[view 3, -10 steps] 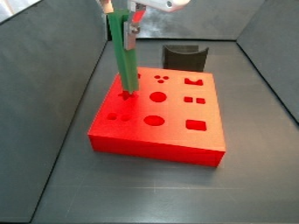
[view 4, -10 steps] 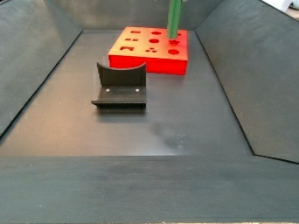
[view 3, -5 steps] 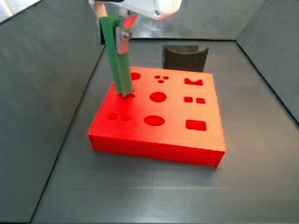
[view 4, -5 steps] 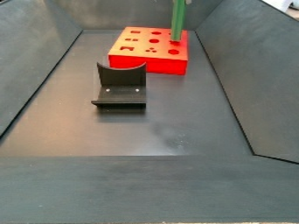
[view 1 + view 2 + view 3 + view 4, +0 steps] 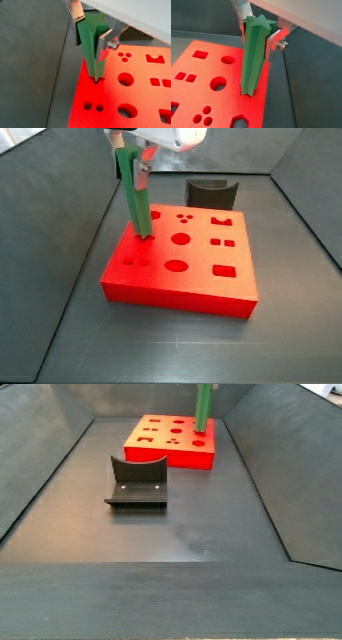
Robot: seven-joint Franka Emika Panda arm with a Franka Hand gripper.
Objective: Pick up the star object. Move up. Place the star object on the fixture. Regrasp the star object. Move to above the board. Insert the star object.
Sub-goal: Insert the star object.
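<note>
Dark grey bin floor (image 5: 201,524), sloped walls. Star object (image 5: 135,196) stands nearly upright, slightly tilted, lower tip on the board (image 5: 201,278) by a hole midway along one edge. Gripper (image 5: 132,160) sits over that edge, silver fingers (image 5: 105,41) clamped on the peg's upper end, one plate each side. Both wrist views show the star-shaped top (image 5: 256,21) between the plates and the tip (image 5: 246,93) meeting red surface; whether it has entered a hole cannot be told. Fixture (image 5: 136,481) shows as an L-bracket on a base plate in a side view, well apart from the board; elsewhere only its upright face (image 5: 210,193) behind the board.
</note>
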